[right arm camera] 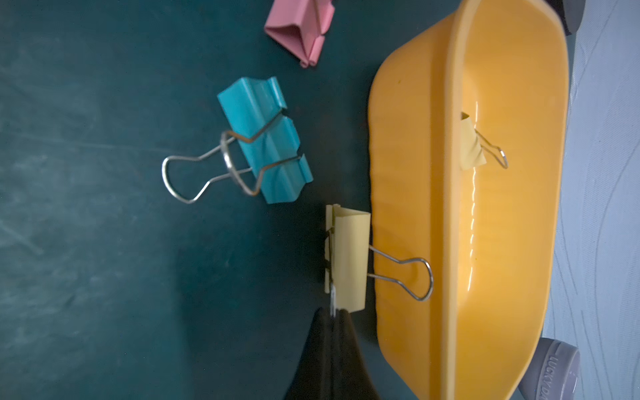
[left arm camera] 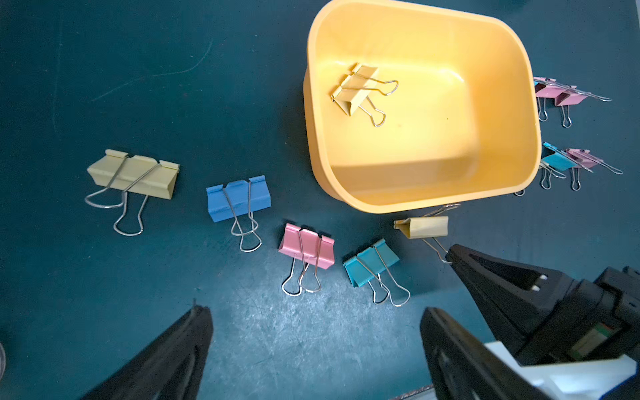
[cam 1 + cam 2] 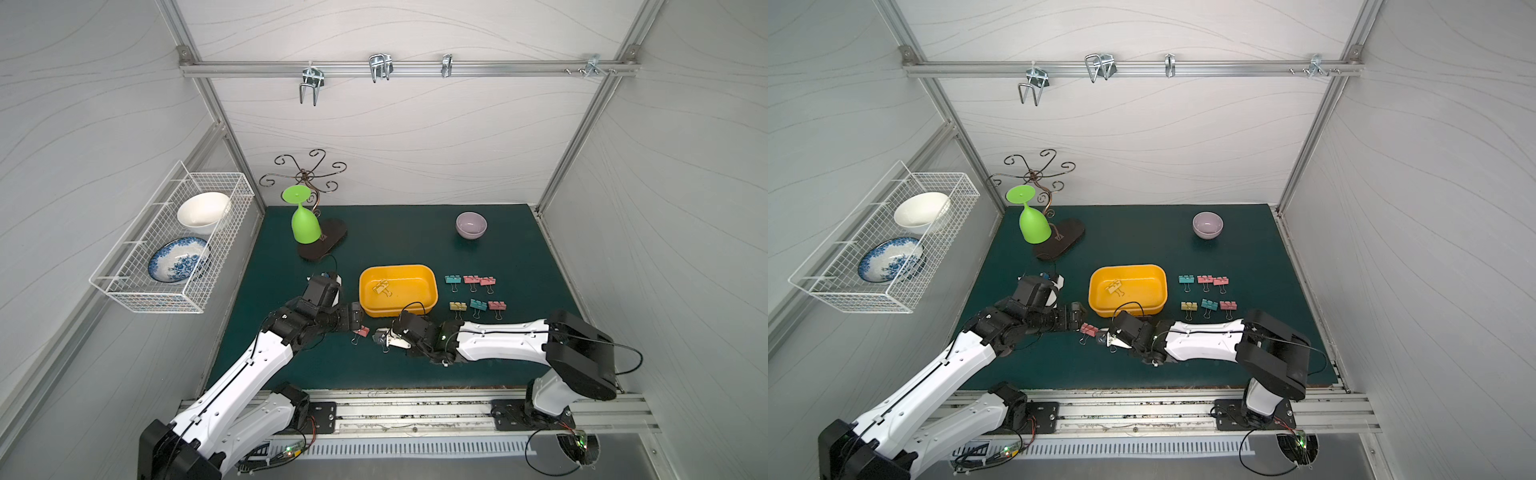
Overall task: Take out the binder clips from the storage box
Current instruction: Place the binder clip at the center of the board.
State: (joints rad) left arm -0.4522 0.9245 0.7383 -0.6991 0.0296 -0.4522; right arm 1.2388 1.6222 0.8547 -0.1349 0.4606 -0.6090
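Binder clip [image 1: 348, 256], yellow, pinched by handle in right hand [image 1: 333, 317] beside storage box [image 1: 408, 166]; left hand [image 2: 315, 311] spread, empty

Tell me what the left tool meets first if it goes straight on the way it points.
Probably the pink binder clip, centred ahead of the open left tool; depth is unclear, so the mat may come first.
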